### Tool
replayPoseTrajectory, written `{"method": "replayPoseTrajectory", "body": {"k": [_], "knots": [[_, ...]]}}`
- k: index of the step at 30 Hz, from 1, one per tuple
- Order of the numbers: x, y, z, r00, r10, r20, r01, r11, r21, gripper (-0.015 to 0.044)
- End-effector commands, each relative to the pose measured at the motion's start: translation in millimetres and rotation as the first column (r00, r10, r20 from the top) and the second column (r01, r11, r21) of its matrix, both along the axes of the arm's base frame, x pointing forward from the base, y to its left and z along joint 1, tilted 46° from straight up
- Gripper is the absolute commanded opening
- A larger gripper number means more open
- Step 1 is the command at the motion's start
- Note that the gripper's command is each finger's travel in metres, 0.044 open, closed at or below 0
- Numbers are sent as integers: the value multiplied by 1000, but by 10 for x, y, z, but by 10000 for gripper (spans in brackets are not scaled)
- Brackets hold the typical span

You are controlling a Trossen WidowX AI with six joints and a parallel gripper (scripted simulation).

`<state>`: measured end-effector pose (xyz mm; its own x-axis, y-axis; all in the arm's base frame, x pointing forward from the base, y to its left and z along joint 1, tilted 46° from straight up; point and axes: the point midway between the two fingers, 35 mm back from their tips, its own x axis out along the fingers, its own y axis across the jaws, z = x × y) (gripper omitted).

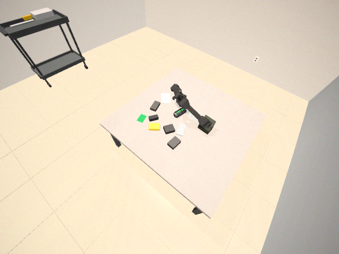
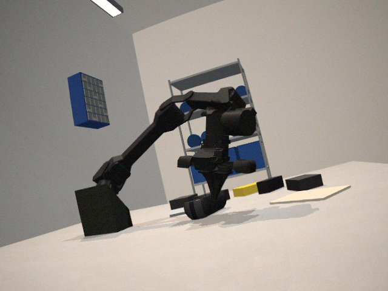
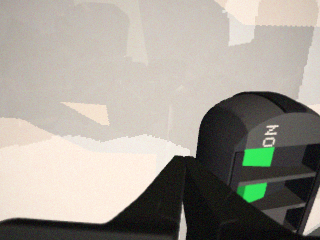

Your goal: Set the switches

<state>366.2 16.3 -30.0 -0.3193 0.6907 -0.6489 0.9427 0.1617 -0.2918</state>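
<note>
Overhead, a pale square bench top (image 1: 219,153) on dark legs stands on a cream tiled floor (image 1: 54,177), set in a corner of grey and off-white walls. A small white wall outlet (image 1: 256,59) sits on the far wall. In the left corner, a dark metal two-tier cart (image 1: 71,35) carries a white box (image 1: 41,13), a small yellow block (image 1: 27,17) and a pale bar.

On the bench: the dark grey oval controller unit with green rocker switches (image 1: 179,112) lies near the middle, just beside the black arm's forearm. Around it, well apart, lie a flat green card (image 1: 141,118), a yellow rectangular block (image 1: 154,126), several dark grey modules and two white sheets.

Exterior view: a grey steel shelf rack (image 2: 240,67) with blue bins stands against the back wall; a blue drawer cabinet (image 2: 78,100) hangs on the left wall; a ceiling strip light (image 2: 108,6) glows above.

The black parallel-jaw gripper (image 2: 215,191) points straight down, its fingers together with nothing between them, tips at the unit's top. The wrist view shows the closed tips beside the unit's rounded end marked ON; whether they touch a switch is unclear.
</note>
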Motion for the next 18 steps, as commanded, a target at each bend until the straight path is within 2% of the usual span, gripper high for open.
{"method": "replayPoseTrajectory", "body": {"k": [1, 18], "knots": [[-11, 45, -55, 1000, -7, -7, 7, 1000, 3, 0], [-17, 242, -242, 1000, -6, -8, 6, 1000, 5, 0]]}}
